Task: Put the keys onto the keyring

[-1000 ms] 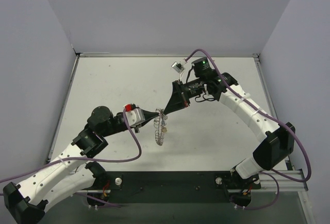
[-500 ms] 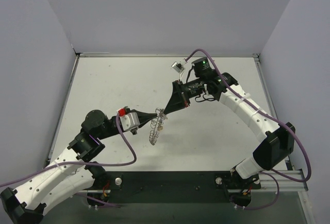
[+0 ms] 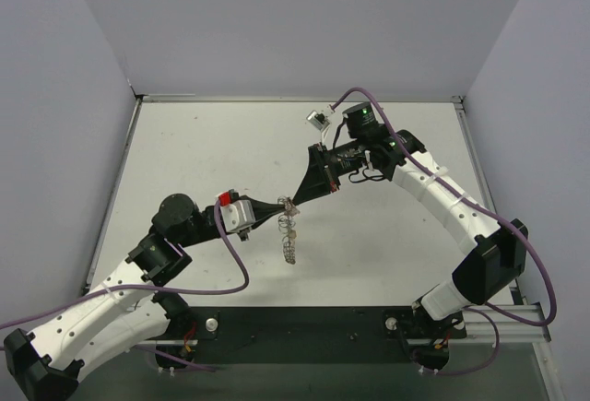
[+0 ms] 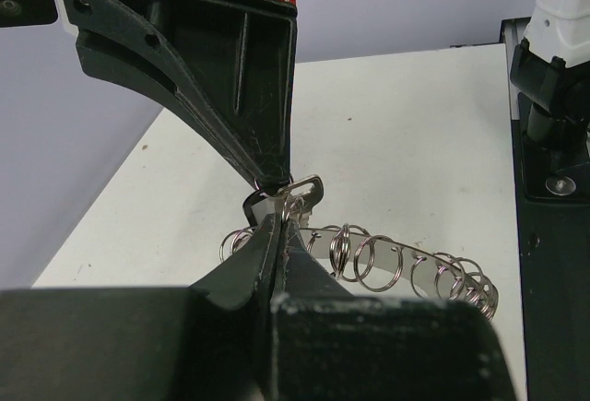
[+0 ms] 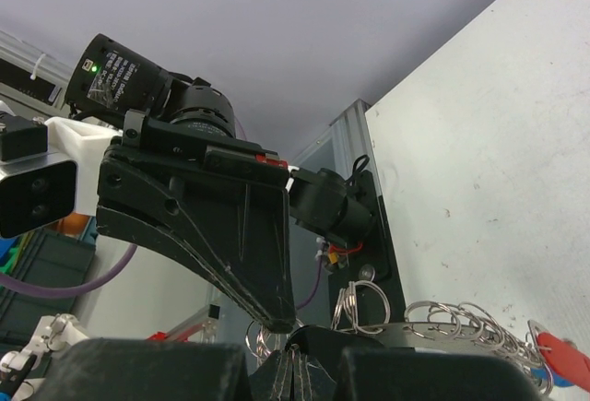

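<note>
The keyring (image 3: 289, 242) is a silvery band carrying several small split rings. It hangs in the air between the two gripper tips. My left gripper (image 3: 280, 206) is shut on its top end; in the left wrist view my gripper (image 4: 278, 223) pinches the keyring (image 4: 396, 258), which trails off to the right. My right gripper (image 3: 294, 202) comes in from the upper right, shut on a small silver key (image 4: 309, 186) right at the left fingertips. In the right wrist view my gripper (image 5: 295, 361) is shut, with the keyring (image 5: 461, 320) beside it and a red key head (image 5: 562, 357) at the lower right.
The white table (image 3: 203, 161) has a raised rim on the back and both sides. A small white camera unit (image 3: 319, 120) sticks out from the right wrist. The black base rail (image 3: 304, 325) runs along the near edge.
My left gripper drew back to the lower left, then came back to the right gripper's tip. The hanging keyring swung left and back. The right arm stayed still.
</note>
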